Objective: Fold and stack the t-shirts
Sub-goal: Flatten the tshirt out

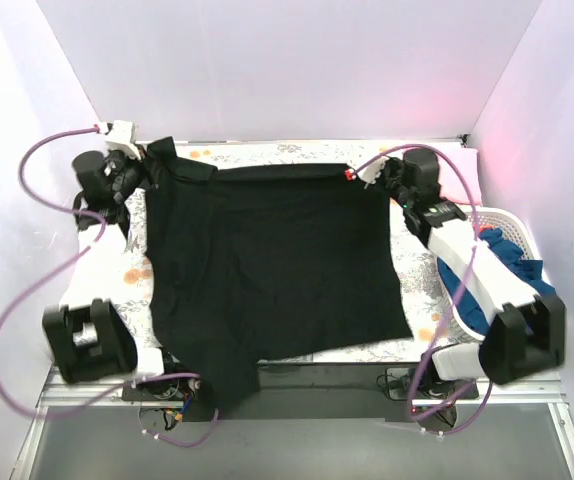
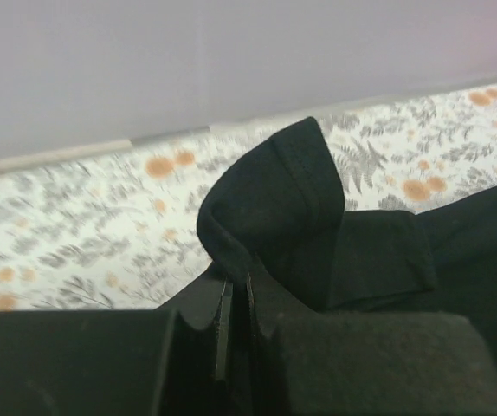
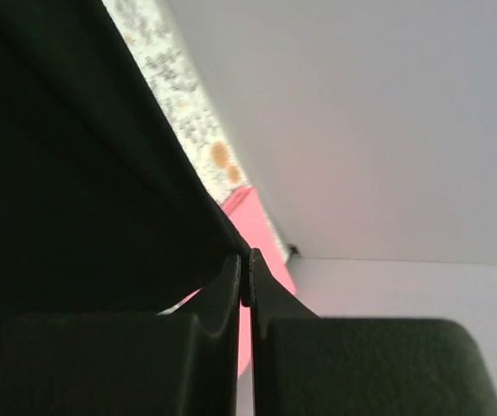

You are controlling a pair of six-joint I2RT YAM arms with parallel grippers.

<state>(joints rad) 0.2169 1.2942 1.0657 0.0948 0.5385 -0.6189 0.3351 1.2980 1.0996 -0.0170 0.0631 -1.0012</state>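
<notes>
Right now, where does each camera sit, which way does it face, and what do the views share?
Top external: above and behind the arms, looking down on the black t-shirt held up over the floral covering; left gripper and right gripper show.
Left wrist: on the left arm, facing the back wall; its gripper shows, shut on a shirt fold.
Right wrist: on the right arm, looking along the shirt's edge toward a pink shirt; its gripper shows, shut on that edge.
Shared: all three see the black t-shirt and floral covering.

We see a floral-covered table. A black t-shirt is held up over it. A white basket sits at its right edge.
</notes>
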